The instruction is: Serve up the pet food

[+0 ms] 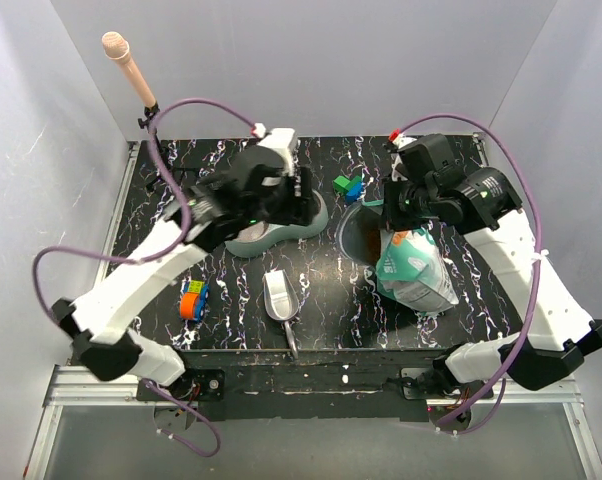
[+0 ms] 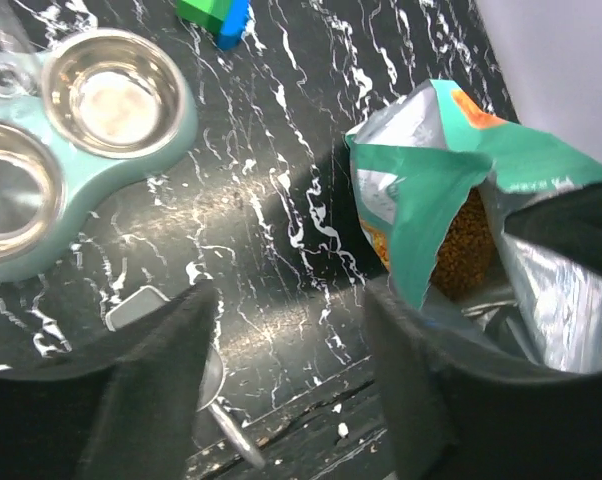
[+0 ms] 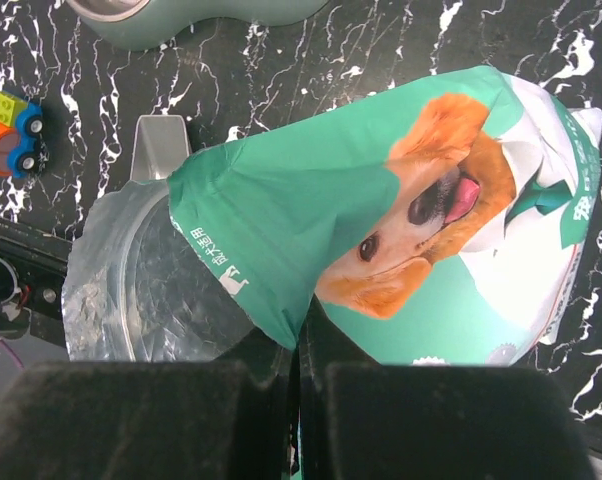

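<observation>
The pet food (image 2: 465, 243) shows as orange-brown kibble inside the open mouth of the teal-and-white dog bag (image 2: 436, 175), also brown in the bag mouth (image 1: 368, 243). My right gripper (image 3: 296, 350) is shut on the bag's (image 3: 381, 220) top edge and holds its mouth open toward the left. My left gripper (image 2: 291, 370) hangs open above the table between the bag and the pale teal twin-bowl feeder (image 2: 176, 125), with nothing between its fingers. From above, the left gripper (image 1: 306, 200) sits over the feeder (image 1: 266, 240). Both steel bowls look empty. The metal scoop (image 1: 279, 295) lies on the table.
A green and blue block pair (image 1: 349, 185) lies behind the bag. An orange toy car (image 1: 191, 298) sits at the front left. The scoop (image 3: 161, 145) lies near the table's front edge (image 1: 311, 350). White walls enclose the table on three sides.
</observation>
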`<action>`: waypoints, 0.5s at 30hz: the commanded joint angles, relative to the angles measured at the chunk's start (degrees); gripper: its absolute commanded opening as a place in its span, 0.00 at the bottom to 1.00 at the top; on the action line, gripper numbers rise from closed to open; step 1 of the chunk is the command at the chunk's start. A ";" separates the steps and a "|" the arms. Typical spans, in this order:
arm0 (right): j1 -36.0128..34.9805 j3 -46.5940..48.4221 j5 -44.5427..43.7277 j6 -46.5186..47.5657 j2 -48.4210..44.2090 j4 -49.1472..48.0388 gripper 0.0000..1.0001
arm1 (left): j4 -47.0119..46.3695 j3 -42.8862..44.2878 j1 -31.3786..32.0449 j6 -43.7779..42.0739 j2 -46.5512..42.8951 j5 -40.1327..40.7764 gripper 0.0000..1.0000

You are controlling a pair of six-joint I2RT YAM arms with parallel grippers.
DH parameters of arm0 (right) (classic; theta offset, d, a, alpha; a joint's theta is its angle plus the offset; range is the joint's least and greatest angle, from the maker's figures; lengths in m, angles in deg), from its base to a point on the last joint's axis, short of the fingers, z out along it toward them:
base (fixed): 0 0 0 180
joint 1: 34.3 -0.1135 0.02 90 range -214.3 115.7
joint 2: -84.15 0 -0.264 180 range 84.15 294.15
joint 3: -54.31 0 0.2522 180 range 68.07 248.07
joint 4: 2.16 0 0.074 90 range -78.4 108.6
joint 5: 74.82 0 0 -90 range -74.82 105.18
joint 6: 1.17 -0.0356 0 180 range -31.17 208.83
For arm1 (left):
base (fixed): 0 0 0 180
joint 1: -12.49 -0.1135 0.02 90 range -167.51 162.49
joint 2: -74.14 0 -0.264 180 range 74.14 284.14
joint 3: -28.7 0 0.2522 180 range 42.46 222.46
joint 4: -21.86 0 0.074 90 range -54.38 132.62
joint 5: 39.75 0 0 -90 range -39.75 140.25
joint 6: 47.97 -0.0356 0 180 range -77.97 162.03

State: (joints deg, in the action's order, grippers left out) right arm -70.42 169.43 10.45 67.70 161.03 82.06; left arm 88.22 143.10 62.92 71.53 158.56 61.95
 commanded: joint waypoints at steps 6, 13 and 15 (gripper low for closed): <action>0.43 5.52 -1.86 -0.59 -2.70 -2.16 0.01 | -3.62 -16.68 -6.57 10.30 -11.30 -8.86 0.29; 0.43 2.44 -0.72 0.65 -5.69 -4.80 0.01 | -23.66 -27.24 -6.41 24.45 -3.40 -25.94 0.15; 0.43 1.91 -0.37 1.08 -6.22 -5.42 0.01 | -26.13 -28.13 -4.39 27.53 -1.55 -23.85 0.15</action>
State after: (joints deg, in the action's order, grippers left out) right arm -69.79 170.70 8.96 67.88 158.93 83.67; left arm 72.37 116.98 56.02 89.84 155.96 43.37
